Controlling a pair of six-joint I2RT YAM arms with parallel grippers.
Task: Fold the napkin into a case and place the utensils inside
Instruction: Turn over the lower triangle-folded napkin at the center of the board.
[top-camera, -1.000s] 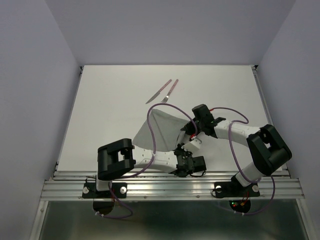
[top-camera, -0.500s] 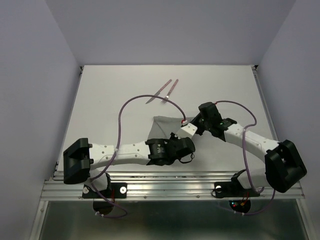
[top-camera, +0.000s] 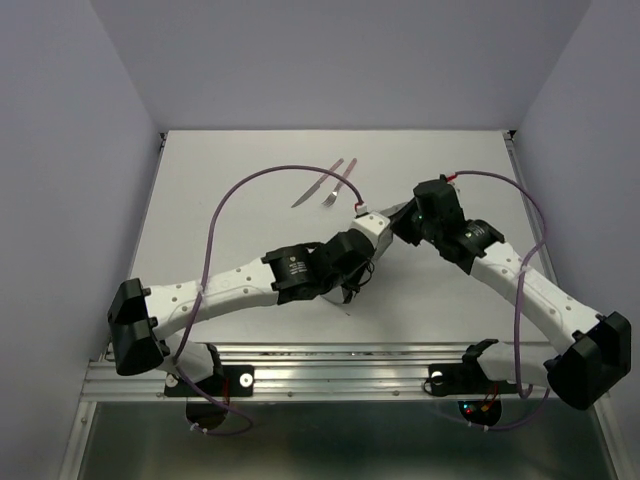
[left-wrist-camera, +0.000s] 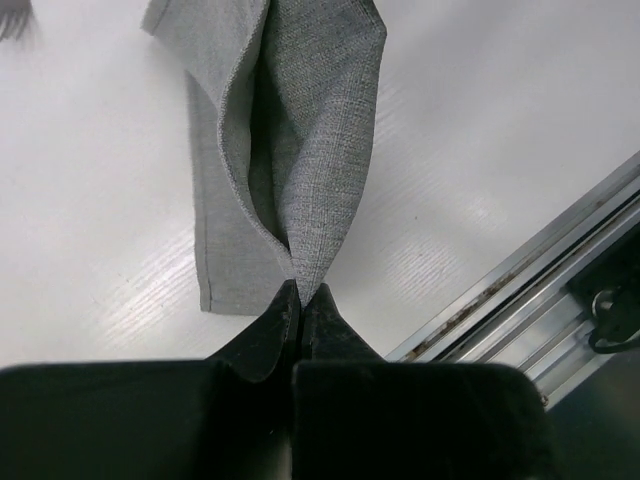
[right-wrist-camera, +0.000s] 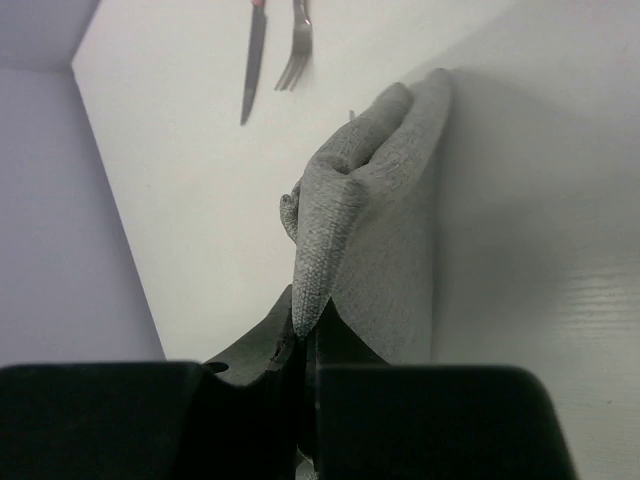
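Bright, even, diffuse light. The white tabletop (top-camera: 230, 200) looks nearly washed out; in the right wrist view the napkin (right-wrist-camera: 390, 230) casts a soft shadow toward 2 o'clock.

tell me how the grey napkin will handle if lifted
Likely floppy: the napkin sags in loose folds from the left fingers. Probably light: the right fingers hold it by a small pinch. Its woven surface should resist slipping.

- I find no legible text, brand name, number or sign in any of my three camera views.
- The round black joint housing (top-camera: 295, 277) on the left arm carries a small pale mark in the top view. It is too small for me to read.
- The green and red indicator lights (top-camera: 478, 407) at the right arm's base show no characters.
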